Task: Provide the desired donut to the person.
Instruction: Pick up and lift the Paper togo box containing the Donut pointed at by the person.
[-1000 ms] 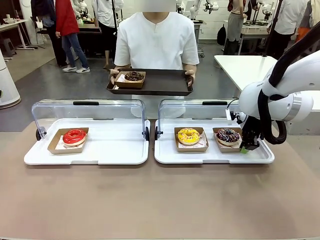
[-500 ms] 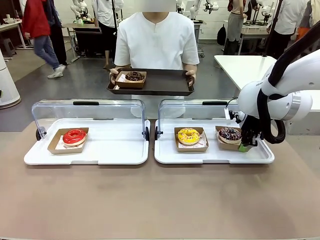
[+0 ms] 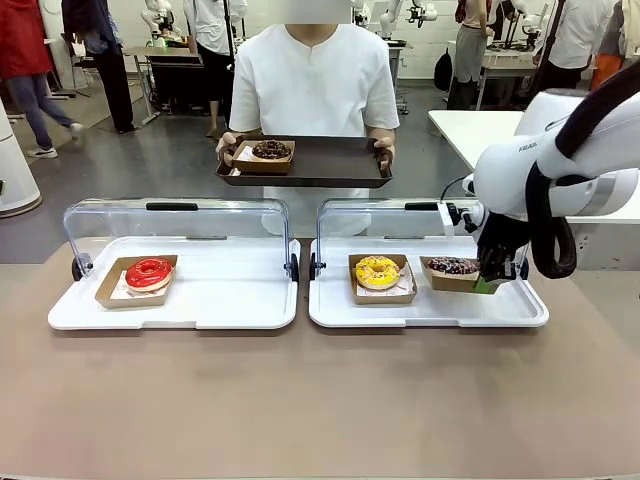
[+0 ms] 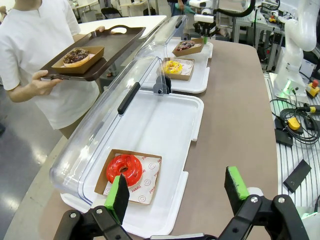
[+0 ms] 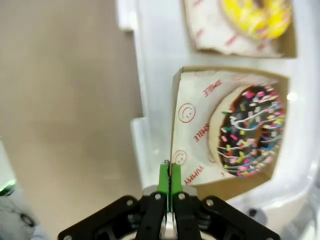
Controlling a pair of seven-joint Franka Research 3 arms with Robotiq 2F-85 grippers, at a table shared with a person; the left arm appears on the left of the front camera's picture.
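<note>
Table [image 3: 300, 400], three trays [image 3: 200, 318], four donut boxes [image 3: 118, 290].

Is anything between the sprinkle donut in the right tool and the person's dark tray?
Yes. The open clear lid of the right case stands upright at its far edge, between the sprinkle donut and the dark tray. The tray is held higher than the lid's top, so the right tool would probably have to pass over it.

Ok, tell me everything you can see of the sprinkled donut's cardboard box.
The cardboard box is shallow, open and brown, lined with printed white paper, carrying a chocolate donut with coloured sprinkles. The right gripper is shut on its edge; it looks tilted, partly raised off the white tray, beside the yellow donut.
</note>
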